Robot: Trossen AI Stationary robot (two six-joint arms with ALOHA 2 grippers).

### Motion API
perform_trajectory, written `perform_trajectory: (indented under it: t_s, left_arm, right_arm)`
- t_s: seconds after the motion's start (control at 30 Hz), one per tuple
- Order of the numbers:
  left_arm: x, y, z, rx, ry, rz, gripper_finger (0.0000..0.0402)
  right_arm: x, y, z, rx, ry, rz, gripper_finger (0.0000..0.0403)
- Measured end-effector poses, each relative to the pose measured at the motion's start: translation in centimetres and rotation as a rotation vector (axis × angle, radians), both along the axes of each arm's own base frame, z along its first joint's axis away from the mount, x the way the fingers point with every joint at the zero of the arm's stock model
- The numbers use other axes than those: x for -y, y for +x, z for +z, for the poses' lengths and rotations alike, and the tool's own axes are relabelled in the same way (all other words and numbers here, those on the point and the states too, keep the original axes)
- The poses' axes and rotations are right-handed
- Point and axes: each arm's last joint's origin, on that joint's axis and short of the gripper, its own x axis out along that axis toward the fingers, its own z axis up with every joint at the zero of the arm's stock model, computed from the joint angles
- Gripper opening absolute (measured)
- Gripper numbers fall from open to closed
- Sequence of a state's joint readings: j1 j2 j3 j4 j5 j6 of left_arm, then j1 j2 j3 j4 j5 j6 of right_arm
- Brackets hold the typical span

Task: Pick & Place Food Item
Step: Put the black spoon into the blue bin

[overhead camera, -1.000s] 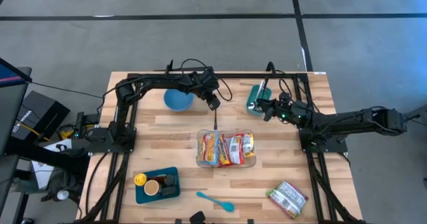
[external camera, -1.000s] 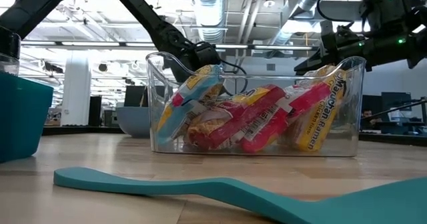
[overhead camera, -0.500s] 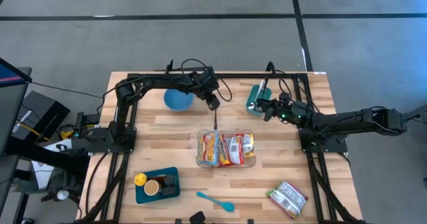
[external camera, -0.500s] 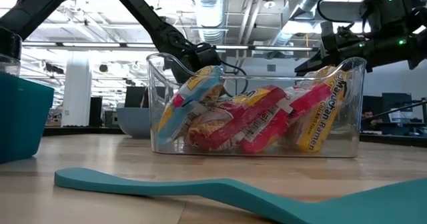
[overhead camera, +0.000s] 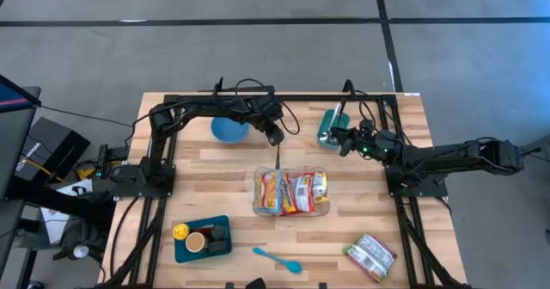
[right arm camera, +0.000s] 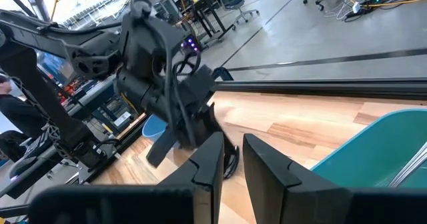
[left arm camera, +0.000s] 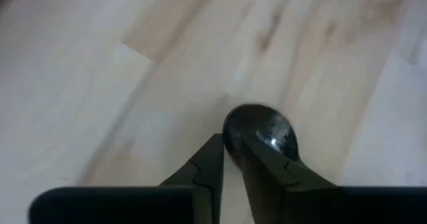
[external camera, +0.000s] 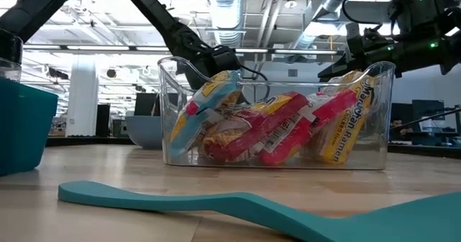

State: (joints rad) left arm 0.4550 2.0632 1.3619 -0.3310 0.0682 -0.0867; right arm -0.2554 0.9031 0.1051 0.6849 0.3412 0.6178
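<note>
Two dark, flat-sided fingers of the left gripper (left arm camera: 232, 149) frame a glossy black spoon (left arm camera: 261, 129), its rounded bowl right at their tips over pale wooden planks; whether they pinch it I cannot tell. Crinkly red-and-yellow ramen packets (overhead camera: 292, 191) lie in a clear plastic tub (external camera: 170, 112) nearer than this gripper, apart from it. Farther right, the right gripper (overhead camera: 342, 139) hangs with fingers close together, empty, beside a teal tray (overhead camera: 327, 121).
</note>
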Motion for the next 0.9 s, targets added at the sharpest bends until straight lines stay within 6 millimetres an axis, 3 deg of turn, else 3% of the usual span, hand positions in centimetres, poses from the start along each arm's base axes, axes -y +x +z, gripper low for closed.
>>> perform_trajectory:
  t_s: [0.23, 0.9]
  left_arm:
    - [0.69, -0.11, -0.50, -0.019, -0.016, -0.017, 0.0003]
    - [0.63, -0.24, -0.07, -0.016, -0.008, -0.011, 0.0000]
  right_arm:
    - [-0.01, 0.00, 0.00, 0.001, 0.002, 0.000, 0.0053]
    - [-0.02, -0.02, -0.21, -0.020, 0.008, 0.000, 0.0053]
